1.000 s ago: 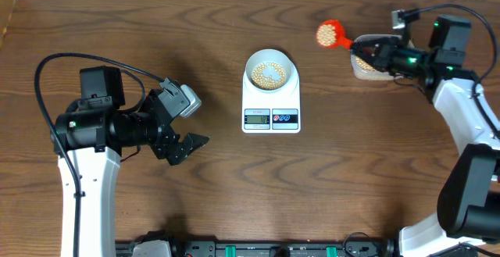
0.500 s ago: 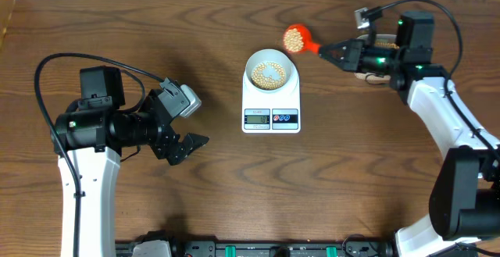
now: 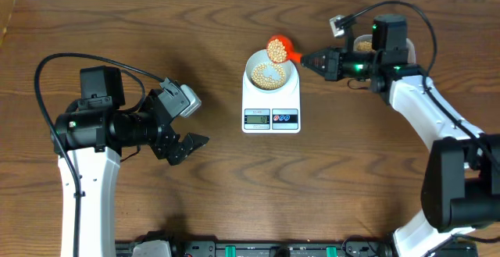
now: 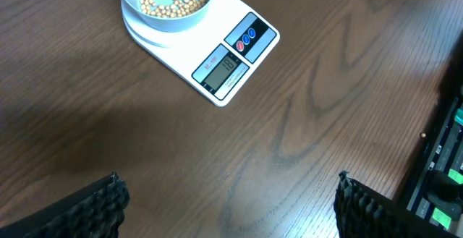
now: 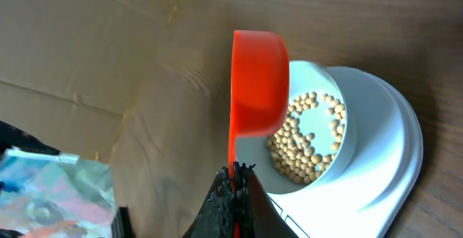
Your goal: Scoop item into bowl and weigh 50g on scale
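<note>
Our right gripper [image 3: 307, 56] is clamped shut on the thin handle of the orange scoop [image 3: 277, 48], reaching in from the right. The loaded cup hangs over the far edge of the pale bowl [image 3: 250, 74] rather than over its middle. The soybeans [image 3: 270, 74] already delivered lie in a layer across the bowl's floor, and the bowl sits on the far end of the white kitchen scale [image 3: 258, 101]. Our left gripper [image 4: 230, 189] waits well to the left with its fingers spread wide, holding nothing. The main risk, as we judge it, is the tip. In the overhead view the scoop is still held about level, but a pour begun this close to the rim could send beans over the far side onto the scale or the table. Emptying the whole cup at once could also overshoot the target, and we cannot read the display [image 4: 221, 67] from here to know the margin. If the scoop touches the bowl, it would press on the scale and falsify the reading, or nudge the bowl. The narrow handle might also twist in the jaws.
</note>
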{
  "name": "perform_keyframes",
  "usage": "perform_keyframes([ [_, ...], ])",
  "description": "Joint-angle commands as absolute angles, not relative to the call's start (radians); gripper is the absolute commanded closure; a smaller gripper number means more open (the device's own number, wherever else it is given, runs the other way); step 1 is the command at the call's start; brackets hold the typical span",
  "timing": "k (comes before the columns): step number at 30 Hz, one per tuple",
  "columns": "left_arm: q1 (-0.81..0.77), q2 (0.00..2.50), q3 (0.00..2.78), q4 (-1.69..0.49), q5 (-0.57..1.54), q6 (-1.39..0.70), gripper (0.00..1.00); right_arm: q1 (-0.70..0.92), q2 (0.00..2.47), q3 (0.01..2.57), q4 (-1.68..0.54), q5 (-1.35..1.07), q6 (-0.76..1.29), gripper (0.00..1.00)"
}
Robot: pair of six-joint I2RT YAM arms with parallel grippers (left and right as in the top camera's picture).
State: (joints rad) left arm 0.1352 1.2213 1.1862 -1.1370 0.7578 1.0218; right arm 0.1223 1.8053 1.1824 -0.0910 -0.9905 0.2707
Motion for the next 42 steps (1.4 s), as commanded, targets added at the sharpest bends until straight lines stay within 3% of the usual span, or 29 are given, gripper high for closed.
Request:
perform_keyframes([
  [1, 0.133, 1.215, 1.213, -1.14, 0.774, 1.035, 0.07, 0.134, 1.833, 1.178, -0.09, -1.0, 0.124, 0.99],
  [22, 0.133, 1.215, 1.213, -1.14, 0.774, 1.035, 0.07, 0.154, 1.833, 1.178, -0.105, -0.976, -0.41, 0.99],
  [42, 0.133, 1.214, 1.213, -1.14, 0.774, 1.035, 0.07, 0.165, 1.833, 1.178, -0.104, -0.892, -0.409, 0.99],
])
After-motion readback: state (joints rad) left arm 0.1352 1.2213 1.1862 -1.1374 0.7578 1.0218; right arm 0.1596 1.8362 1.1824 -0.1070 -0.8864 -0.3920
